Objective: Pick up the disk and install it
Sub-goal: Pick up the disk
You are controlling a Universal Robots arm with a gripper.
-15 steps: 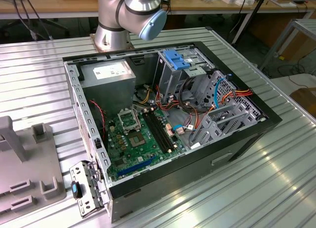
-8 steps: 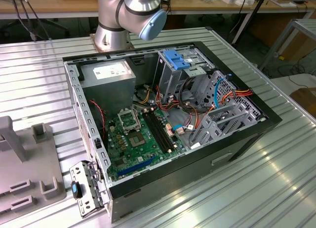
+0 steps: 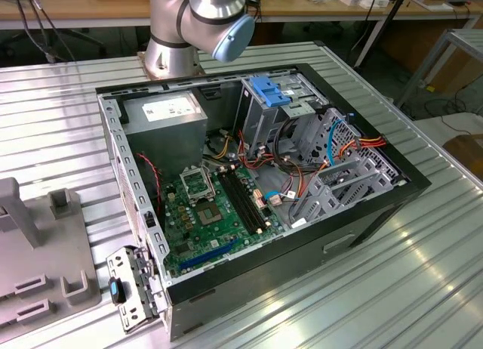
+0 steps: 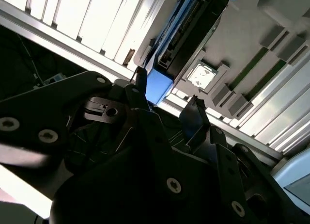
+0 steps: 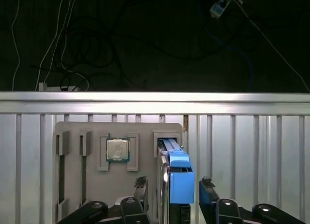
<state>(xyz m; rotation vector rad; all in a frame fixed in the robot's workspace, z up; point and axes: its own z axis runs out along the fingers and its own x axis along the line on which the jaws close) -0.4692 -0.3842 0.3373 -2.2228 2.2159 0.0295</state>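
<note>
In the exterior view, an open computer case (image 3: 355, 213) is seen lying on its side on a ribbed metal table (image 3: 392, 288). Its motherboard (image 3: 207, 213) is exposed. A light blue bracket (image 3: 268, 90) is seated on top of the drive cage at the far end. The base of the arm (image 3: 200, 24) is mounted just behind the case. A grey fixture tray (image 3: 30, 266) is placed at the exterior view's left, well apart from the drive cage.

In the first wrist view, the disk (image 5: 175, 158) is found standing on edge in a slot of the grey fixture tray (image 5: 72, 185), with its blue carrier turned toward the camera. A processor chip (image 5: 117, 150) is held in a pocket beside it. The gripper (image 5: 173, 181) is positioned over the disk with its fingers spread, one on each side of the carrier. A narrow gap appears to be left on both sides.

In the second wrist view, the disk (image 4: 191, 25) is seen from close by, its blue corner (image 4: 159, 86) lying between the two black fingertips of the gripper (image 4: 167, 86). From this angle it cannot be settled whether either pad touches the carrier. The chip (image 4: 200, 77) is visible just beyond.
</note>
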